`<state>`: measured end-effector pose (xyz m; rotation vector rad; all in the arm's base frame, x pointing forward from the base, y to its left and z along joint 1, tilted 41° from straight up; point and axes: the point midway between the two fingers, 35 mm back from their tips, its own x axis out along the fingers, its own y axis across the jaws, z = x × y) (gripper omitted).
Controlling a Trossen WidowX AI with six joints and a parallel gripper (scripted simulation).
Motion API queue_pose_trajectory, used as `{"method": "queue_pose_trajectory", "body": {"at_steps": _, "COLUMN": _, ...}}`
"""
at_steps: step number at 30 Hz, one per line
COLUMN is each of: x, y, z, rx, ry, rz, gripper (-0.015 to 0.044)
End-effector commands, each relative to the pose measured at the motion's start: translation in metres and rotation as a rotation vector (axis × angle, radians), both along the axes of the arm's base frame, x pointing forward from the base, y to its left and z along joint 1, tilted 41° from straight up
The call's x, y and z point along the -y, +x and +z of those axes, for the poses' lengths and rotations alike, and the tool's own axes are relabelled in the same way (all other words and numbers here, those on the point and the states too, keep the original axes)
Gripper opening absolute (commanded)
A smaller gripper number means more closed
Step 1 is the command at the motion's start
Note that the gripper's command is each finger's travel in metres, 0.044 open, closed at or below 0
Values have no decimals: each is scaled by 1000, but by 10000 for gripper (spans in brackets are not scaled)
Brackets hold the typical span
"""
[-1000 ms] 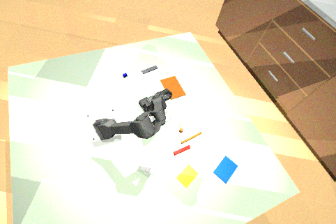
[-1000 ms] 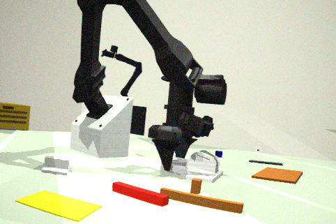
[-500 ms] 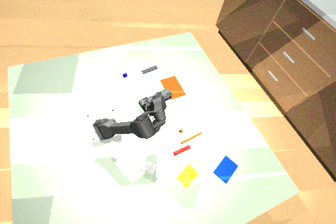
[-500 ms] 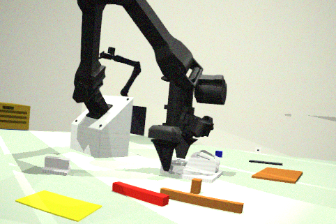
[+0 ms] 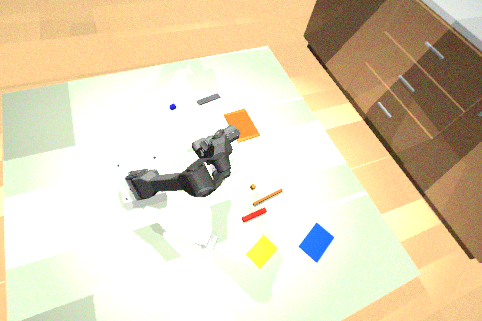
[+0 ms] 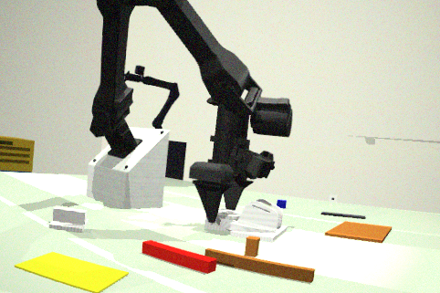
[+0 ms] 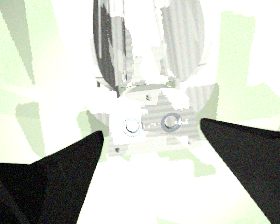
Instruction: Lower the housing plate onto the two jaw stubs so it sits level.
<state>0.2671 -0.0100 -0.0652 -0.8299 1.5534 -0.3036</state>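
Note:
The pale housing plate (image 7: pixel 153 140) lies between my fingertips in the wrist view, turned slightly, with the two round pin ends showing in its holes. The two white jaws (image 7: pixel 108 45) (image 7: pixel 186 42) run away from it; their upright curved sides (image 6: pixel 262 215) also show in the exterior view. My gripper (image 7: pixel 151 129) (image 6: pixel 222 215) is open and empty, pointing down, one finger on each side of the plate, with visible gaps in the wrist view. Glare hides parts of the plate's edges, and I cannot tell whether it is fully seated or level.
A red bar (image 5: pixel 254 215) (image 6: pixel 178 256), an orange-brown bar (image 5: pixel 268 197) (image 6: pixel 260 266) and a small orange block (image 5: pixel 253 187) (image 6: pixel 252 246) lie nearby. A small white bracket (image 6: pixel 68 216), yellow sheet (image 5: pixel 262 251), blue sheet (image 5: pixel 316 242), orange sheet (image 5: pixel 243 124) and blue cube (image 5: pixel 172 107) lie further out.

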Motion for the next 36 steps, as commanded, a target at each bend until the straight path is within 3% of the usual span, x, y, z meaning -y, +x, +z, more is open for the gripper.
{"method": "queue_pose_trajectory", "body": {"at_steps": 1, "x": -16, "y": 2, "z": 17, "rx": 14, "ry": 9, "rz": 1, "gripper": 440}}
{"method": "queue_pose_trajectory", "body": {"at_steps": 6, "x": -43, "y": -4, "z": 52, "rx": 12, "ry": 4, "rz": 3, "gripper": 440}}
{"method": "queue_pose_trajectory", "body": {"at_steps": 11, "x": -43, "y": -7, "z": 48, "rx": 11, "ry": 4, "rz": 14, "gripper": 440}}
{"method": "queue_pose_trajectory", "body": {"at_steps": 19, "x": -70, "y": -68, "z": 89, "rx": 7, "ry": 8, "rz": 4, "gripper": 440}}
{"method": "queue_pose_trajectory", "body": {"at_steps": 36, "x": -71, "y": -69, "z": 90, "rx": 7, "ry": 8, "rz": 4, "gripper": 440}}
